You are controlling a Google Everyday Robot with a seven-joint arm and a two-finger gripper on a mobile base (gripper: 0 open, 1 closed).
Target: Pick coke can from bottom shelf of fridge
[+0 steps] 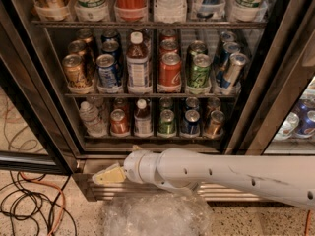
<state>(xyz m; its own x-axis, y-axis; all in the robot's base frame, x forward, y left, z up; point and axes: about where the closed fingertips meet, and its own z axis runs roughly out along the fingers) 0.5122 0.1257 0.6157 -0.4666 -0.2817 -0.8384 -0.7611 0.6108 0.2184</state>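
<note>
The coke can [119,122], small and red with a silver top, stands on the bottom shelf [147,137] of the fridge [256,82], second lane from the left. It sits between a clear water bottle [89,118] and a brown bottle with a white cap [142,118]. My gripper [109,175] is at the end of the white arm [216,173], which reaches in from the right. The gripper is low in front of the fridge's base, below the shelf and a little left of the can, not touching it. It holds nothing that I can see.
A green can [166,123], a blue can [191,122] and a bronze can [214,123] fill the shelf's right lanes. A larger red can [170,72] stands on the shelf above. A clear plastic bag [152,213] lies on the floor below the arm. Cables [29,205] lie at the left, near the open door's edge [29,161].
</note>
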